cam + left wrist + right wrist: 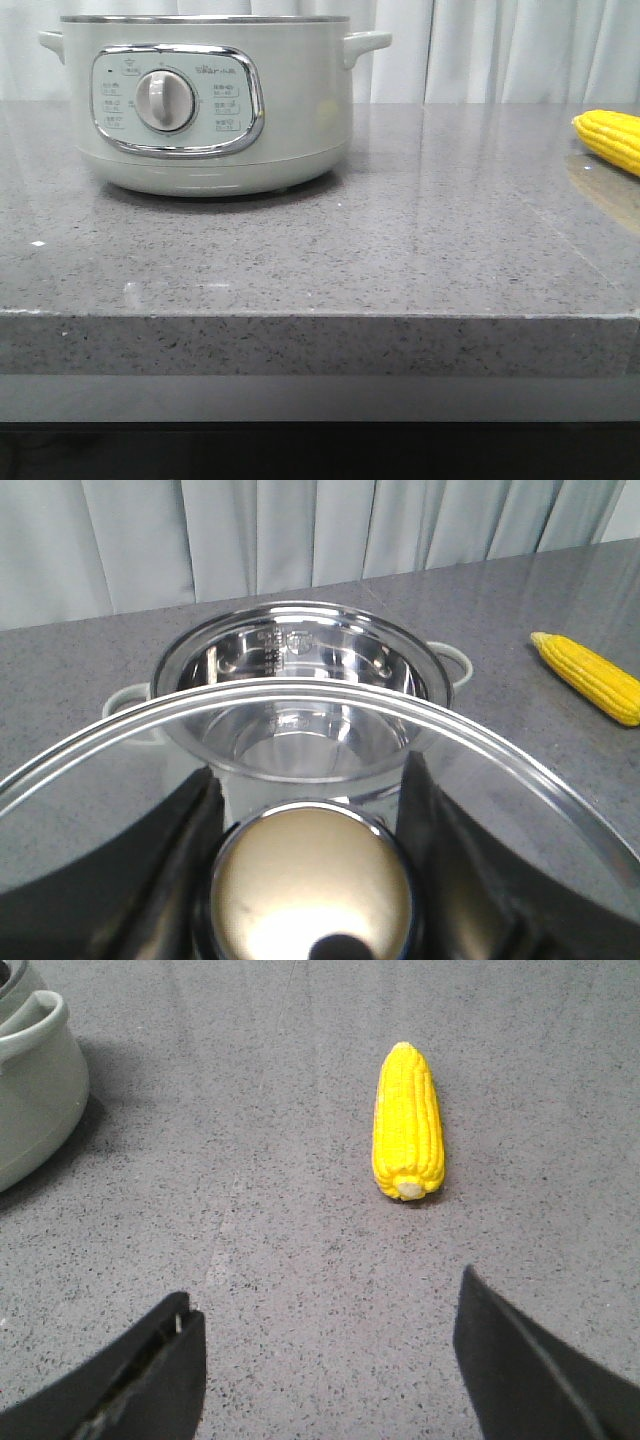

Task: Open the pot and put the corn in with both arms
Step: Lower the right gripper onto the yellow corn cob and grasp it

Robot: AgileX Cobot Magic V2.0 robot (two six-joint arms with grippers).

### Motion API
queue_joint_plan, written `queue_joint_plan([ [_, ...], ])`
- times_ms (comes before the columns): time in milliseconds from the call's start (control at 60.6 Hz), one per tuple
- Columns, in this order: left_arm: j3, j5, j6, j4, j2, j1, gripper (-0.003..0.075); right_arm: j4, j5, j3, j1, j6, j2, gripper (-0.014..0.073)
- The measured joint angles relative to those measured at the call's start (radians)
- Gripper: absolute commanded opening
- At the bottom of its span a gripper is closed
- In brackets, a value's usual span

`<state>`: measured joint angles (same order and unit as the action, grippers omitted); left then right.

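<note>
**Lid held clear of open pot as corn lay apart on grey worktop**

My left pincer (pixel 310 880) held the glass lid (pixel 300 705) by its gold-coloured knob (pixel 310 890), the dark fingers (pixel 170 860) closed against either side of the knob at the bottom centre of the left wrist frame. The lid's metal-edged rim arched across the middle of that frame, lifted off and in front of the pot (pixel 300 695), whose shiny steel interior stood uncovered in the centre.

In the front view the pot (pixel 205 100) filled the upper left, sitting flat on the speckled grey worktop (pixel 400 240), its chrome-framed control panel (pixel 178 100) and round dial (pixel 163 100) facing the camera and a small handle showing on each side. Neither arm nor lid appeared in that frame.

The corn (pixel 610 138) lay on the worktop at the right edge of the front view, partly cut off by the frame and well apart from the pot. In the right wrist frame the corn (pixel 407 1122) lay upper centre, its cut end pointing down the frame. My right pincer (pixel 325 1360) hung wide open and held nothing, its two dark fingers (pixel 150 1370) in the lower corners, clear of the cob. A side handle (pixel 35 1025) of the pot showed in the upper left corner. Pale curtains (pixel 500 50) hung behind.
</note>
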<state>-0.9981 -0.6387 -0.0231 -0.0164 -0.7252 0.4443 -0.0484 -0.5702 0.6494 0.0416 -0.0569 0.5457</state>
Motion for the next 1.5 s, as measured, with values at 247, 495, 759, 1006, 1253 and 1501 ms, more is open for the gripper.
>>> queue_joint_plan([
  [247, 0.184, -0.004, 0.002, -0.047, 0.218, 0.0, 0.022, 0.0, -0.017, 0.0, 0.0, 0.0, 0.0, 0.0531],
  [495, 0.22, -0.008, 0.002, -0.047, 0.273, 0.0, 0.022, 0.006, -0.119, 0.041, -0.006, 0.0, 0.044, 0.0531],
  [759, 0.22, -0.008, 0.002, -0.029, 0.273, 0.0, 0.022, 0.031, -0.254, 0.227, -0.101, 0.0, 0.292, 0.0531],
  [1006, 0.22, -0.008, 0.002, -0.017, 0.273, 0.0, 0.022, 0.031, -0.326, 0.414, -0.121, 0.0, 0.565, 0.0531],
  [1253, 0.22, -0.008, 0.002, -0.016, 0.273, 0.0, 0.022, 0.031, -0.335, 0.582, -0.123, 0.0, 0.805, 0.0531],
  [1501, 0.22, -0.008, 0.002, -0.016, 0.273, 0.0, 0.022, 0.031, -0.335, 0.75, -0.123, 0.003, 1.03, 0.0531],
])
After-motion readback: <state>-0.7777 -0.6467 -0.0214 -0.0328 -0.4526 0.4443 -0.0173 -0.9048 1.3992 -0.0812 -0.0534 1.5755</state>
